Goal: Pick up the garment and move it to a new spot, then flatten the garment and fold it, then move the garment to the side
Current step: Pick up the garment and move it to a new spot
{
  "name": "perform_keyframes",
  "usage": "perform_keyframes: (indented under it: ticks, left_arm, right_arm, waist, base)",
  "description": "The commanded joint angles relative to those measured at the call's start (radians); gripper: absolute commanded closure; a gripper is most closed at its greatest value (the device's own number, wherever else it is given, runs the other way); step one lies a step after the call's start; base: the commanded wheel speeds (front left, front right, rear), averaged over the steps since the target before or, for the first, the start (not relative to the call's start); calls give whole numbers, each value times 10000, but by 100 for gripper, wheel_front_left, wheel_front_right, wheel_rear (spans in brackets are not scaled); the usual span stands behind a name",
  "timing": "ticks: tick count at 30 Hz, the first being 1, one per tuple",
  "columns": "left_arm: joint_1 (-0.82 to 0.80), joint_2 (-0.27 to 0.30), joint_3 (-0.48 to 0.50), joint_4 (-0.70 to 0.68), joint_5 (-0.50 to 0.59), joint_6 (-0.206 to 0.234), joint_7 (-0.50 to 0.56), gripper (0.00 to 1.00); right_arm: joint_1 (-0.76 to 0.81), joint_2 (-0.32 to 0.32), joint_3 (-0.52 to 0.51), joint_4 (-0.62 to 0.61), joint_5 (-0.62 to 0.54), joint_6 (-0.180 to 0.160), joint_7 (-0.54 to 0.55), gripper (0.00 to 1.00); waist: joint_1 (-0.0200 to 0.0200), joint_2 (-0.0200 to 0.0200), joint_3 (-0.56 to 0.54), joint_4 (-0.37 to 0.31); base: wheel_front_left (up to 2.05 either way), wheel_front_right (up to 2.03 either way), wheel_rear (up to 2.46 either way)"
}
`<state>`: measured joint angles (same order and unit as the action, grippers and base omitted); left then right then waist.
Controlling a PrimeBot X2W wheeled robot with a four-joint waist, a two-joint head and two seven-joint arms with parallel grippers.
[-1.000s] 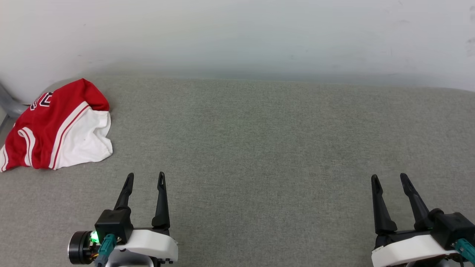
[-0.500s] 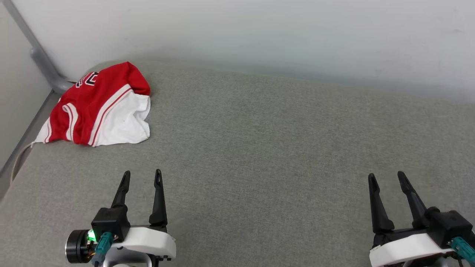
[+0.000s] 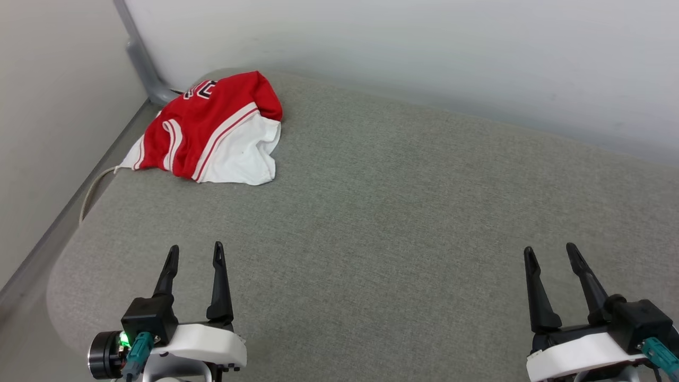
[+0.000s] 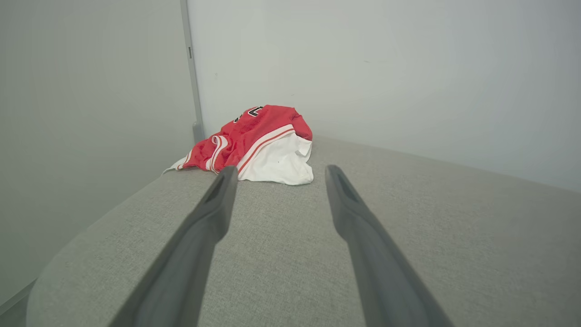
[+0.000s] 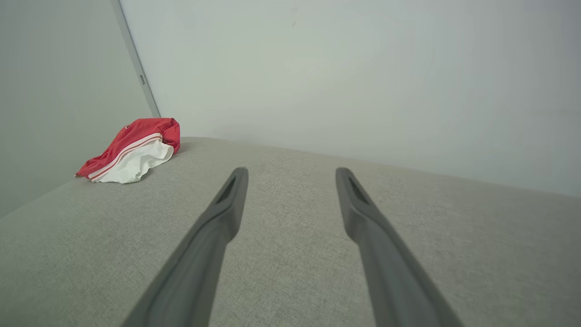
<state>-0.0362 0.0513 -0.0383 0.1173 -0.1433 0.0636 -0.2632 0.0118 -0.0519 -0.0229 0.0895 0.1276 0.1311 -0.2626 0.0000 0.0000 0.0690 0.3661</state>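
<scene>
The garment (image 3: 212,132) is a red shirt with a white sleeve and striped trim, bunched in a heap at the far left corner of the grey padded surface (image 3: 403,201). It also lies ahead in the left wrist view (image 4: 254,145) and far left in the right wrist view (image 5: 131,154). My left gripper (image 3: 194,253) hovers open near the front left, well short of the heap, with nothing between its fingers. At the front right my right gripper (image 3: 549,253) is open and empty too.
A pale wall (image 3: 424,58) rises right behind the surface. A grey post (image 3: 140,63) stands in the corner just beyond the garment. The surface's rounded left edge (image 3: 69,244) drops to a floor strip, where a thin cord (image 3: 90,191) hangs.
The head camera has turned left, so the whole picture shifted right and the corner post and left edge came into view. The garment lies as before and both grippers stay open.
</scene>
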Motion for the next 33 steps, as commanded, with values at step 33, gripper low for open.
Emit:
perform_keyframes:
  ticks: [33]
  left_arm:
    - [-3260,552,2730,90,-20,-1240,-24,0]
  right_arm:
    - [-897,28,12,-744,-1227,-7,-35,0]
  waist:
    - [0,0,1675,-14]
  base:
    - [0,0,0]
